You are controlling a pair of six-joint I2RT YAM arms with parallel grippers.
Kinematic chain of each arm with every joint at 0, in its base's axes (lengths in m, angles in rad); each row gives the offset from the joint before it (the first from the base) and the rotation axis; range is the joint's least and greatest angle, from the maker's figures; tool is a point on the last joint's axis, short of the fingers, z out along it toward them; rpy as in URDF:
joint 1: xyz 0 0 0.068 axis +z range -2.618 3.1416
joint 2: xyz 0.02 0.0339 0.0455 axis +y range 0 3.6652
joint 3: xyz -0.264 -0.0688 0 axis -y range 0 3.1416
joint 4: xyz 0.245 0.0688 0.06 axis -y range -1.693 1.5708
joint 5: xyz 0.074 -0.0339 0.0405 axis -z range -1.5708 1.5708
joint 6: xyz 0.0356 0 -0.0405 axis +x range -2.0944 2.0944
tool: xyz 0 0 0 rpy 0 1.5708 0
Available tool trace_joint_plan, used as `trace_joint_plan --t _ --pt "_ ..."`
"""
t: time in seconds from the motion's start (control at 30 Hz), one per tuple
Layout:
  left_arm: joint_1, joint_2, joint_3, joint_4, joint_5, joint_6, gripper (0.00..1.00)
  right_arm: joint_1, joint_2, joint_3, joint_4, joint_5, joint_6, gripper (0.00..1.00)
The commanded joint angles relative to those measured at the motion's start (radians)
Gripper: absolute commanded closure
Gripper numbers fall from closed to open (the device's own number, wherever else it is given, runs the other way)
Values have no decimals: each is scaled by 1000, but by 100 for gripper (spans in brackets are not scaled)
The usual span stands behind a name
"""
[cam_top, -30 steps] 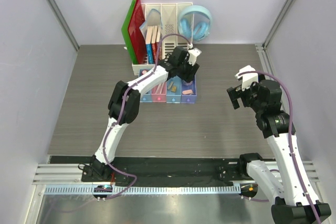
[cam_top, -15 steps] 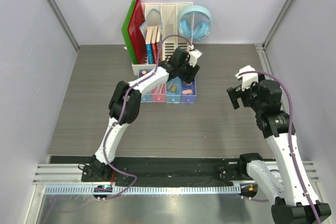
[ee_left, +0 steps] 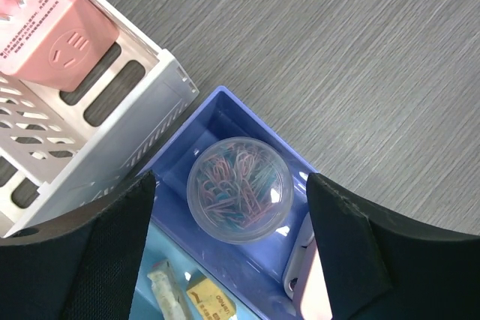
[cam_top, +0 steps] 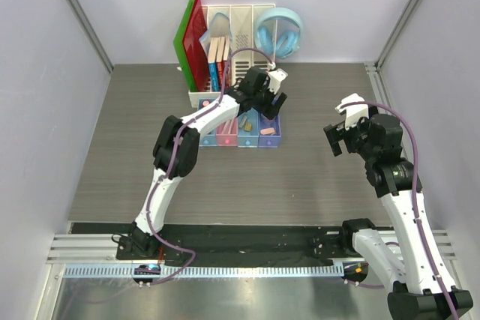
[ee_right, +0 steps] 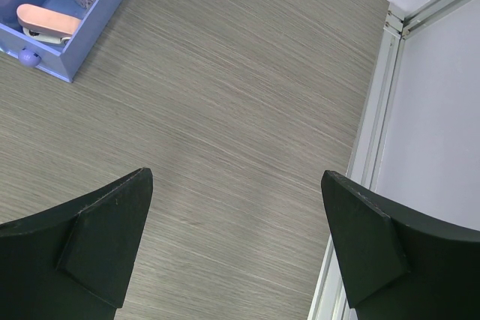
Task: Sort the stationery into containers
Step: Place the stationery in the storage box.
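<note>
Your left gripper (ee_left: pixel 231 177) hangs tilted over the far end of the purple-blue rectangular plastic tray (ee_left: pixel 251 125), fingers spread and nothing held between them. The clear round plastic tub of coloured paper clips (ee_left: pixel 238 189) sits in that far end of the tray. In the wrist view it is dead centre between the two fingers, with a gap on each side, so it looks free of both.

Being round, the tub has no long axis to line up on. What counts is that the line between your fingers runs at a slant to the tray's walls. The white slotted file organizer (ee_left: pixel 127 118) also stands just beyond the tray's far end, close to one finger. I judge the safe travel from here is straight up or straight down. Go sideways and a finger may catch the tray wall or the organizer. I cannot tell how high the fingertips are above the tub.

The pink-topped clip (ee_right: pixel 46 19) lies in the near end of the same tray. Your right gripper (ee_right: pixel 236 176) is likewise spread and empty, over the grey wood-grain table (ee_right: pixel 225 95) well to the right of the tray. The left arm is much the nearer.
</note>
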Motion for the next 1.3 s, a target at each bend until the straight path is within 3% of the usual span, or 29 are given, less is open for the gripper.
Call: trace_joint_plan --t 0.0,0.37,0.67,1.27 --pt "-1 -59 -21 11 -1 -7 18 -5 -10 5 25 -11 12 0" --pt "-2 -151 -32 -36 31 -9 16 -5 -9 5 22 -28 14 0" --pt "-2 -214 -85 -136 52 35 0 -5 -7 21 -1 -36 14 0" --pt "-1 -264 -125 -233 101 66 0 -5 -10 14 -7 -60 8 0"
